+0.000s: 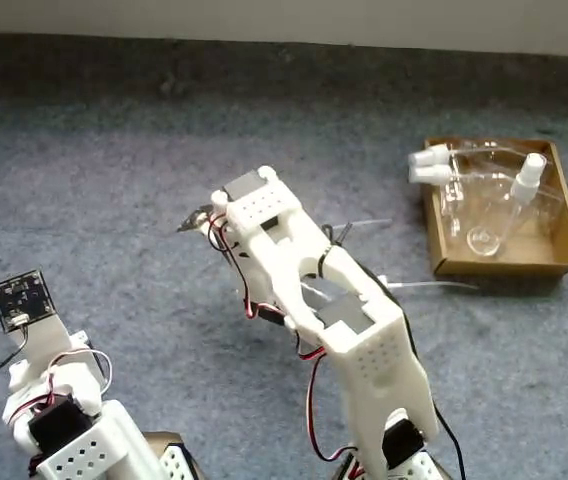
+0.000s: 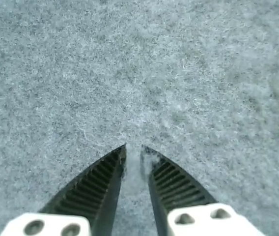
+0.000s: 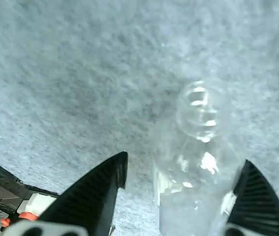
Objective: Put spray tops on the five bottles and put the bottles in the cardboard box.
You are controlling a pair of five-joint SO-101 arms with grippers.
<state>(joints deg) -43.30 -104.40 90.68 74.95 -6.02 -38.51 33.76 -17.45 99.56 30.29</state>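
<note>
The bottle (image 3: 198, 162) between the fingers of my right gripper (image 3: 184, 158) is cut off by the picture's edge below its shoulder, so its base goes unseen. From above, my right arm (image 1: 314, 290) covers it. A thin tube (image 1: 434, 286) beside that arm is too fine to tell what it joins. In the box (image 1: 504, 268), the clear bottles (image 1: 489, 215) overlap, and I cannot count them.

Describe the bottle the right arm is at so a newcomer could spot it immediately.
Start from the grey carpet, away from the cardboard box, where the right pincer is open. The clear bottle sits between its fingers. Unlike the bottles in the box with their white spray tops, its neck is bare and open.
</note>
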